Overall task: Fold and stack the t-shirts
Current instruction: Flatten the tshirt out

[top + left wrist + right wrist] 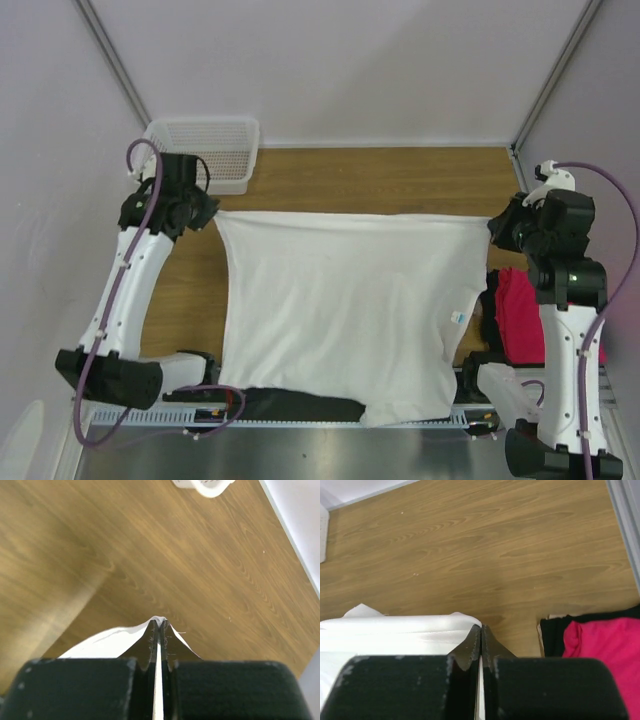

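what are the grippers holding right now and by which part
Both hold the white t-shirt: the left gripper pinches its far left corner, the right gripper its far right corner, with the cloth stretched between them.

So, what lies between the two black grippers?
The large white cloth t-shirt, its far edge stretched from left gripper to right gripper, in the top view.

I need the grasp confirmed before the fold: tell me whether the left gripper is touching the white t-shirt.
Touching. The left wrist view shows the left gripper shut on an edge of the white t-shirt, with cloth pinched between its fingers.
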`<state>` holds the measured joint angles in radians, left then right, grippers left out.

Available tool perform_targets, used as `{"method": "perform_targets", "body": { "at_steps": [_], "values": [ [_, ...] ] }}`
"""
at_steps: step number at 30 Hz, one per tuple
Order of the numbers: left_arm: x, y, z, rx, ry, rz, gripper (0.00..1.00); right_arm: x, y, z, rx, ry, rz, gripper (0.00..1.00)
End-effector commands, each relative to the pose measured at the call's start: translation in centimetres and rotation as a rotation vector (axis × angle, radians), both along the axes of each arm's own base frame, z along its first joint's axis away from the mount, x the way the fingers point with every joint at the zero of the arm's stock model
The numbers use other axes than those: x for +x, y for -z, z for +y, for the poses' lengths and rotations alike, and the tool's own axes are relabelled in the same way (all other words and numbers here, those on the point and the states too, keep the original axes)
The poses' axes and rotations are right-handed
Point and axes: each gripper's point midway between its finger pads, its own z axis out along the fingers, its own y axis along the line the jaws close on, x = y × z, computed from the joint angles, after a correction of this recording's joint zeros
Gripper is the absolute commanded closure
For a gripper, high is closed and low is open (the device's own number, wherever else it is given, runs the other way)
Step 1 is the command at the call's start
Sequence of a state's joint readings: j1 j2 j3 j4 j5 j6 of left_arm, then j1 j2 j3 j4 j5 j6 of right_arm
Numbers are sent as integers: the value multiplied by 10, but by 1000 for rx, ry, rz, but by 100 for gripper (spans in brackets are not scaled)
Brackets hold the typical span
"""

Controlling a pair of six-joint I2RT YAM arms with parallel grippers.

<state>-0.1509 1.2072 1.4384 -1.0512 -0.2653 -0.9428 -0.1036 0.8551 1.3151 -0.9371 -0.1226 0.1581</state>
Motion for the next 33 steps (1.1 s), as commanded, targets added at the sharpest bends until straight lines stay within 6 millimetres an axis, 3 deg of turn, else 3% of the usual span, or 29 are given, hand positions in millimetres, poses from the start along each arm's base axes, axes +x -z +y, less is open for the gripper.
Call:
{"method": "perform_targets", "body": {
  "at_steps": [1,2,3,4,5,8,9,11,13,14,15,16,17,18,20,21,22,24,26,28,30,31,33],
  "values": [
    [45,-9,14,64,-62,-127,100,41,-6,-23,-52,95,-149,100],
    [55,13,11,86,-52,-75,100,50,4,-24,-49,97,-136,100],
    [61,23,10,90,-53,-57,100,62,7,-26,-50,103,-165,100],
    [72,27,8,88,-49,-73,100,69,25,-28,-50,108,-138,100],
    [79,50,7,103,-56,-24,100,82,31,-31,-53,113,-152,100],
    [101,85,3,93,-84,21,100,107,58,-39,-53,132,-149,100],
    [106,92,3,94,-95,33,100,121,78,-40,-46,126,-101,100],
    [124,107,1,86,-112,44,100,142,87,-42,-29,125,-109,100],
    [141,111,-3,80,-114,22,100,165,112,-45,-12,129,-65,100],
    [152,107,-5,72,-116,1,100,180,105,-47,-8,132,-105,100],
    [160,118,-6,75,-115,17,100,189,107,-50,-4,137,-110,100],
    [170,119,-8,72,-116,2,100,203,128,-51,4,137,-71,100],
    [182,111,-10,65,-118,-23,100,214,126,-52,9,136,-89,100],
    [190,124,-12,65,-118,-9,100,231,138,-53,14,124,-63,100],
    [204,121,-14,54,-124,-29,100,247,147,-53,11,103,-47,100],
    [209,126,-16,51,-123,-27,100,259,139,-55,5,99,-65,100],
    [214,133,-17,45,-130,-24,100,265,144,-57,5,98,-56,100],
    [226,143,-20,28,-135,-42,100,292,169,-62,8,94,-37,100],
    [233,141,-22,23,-130,-69,100,308,165,-67,16,95,-57,100],
    [237,143,-22,30,-117,-82,100,321,177,-68,31,85,-50,100],
    [247,135,-23,44,-100,-124,100,334,171,-67,41,66,-83,100],
    [250,136,-23,47,-92,-130,100,339,183,-67,47,61,-66,100],
    [260,127,-25,55,-78,-164,100,349,178,-66,55,43,-84,100]
  ]
}}
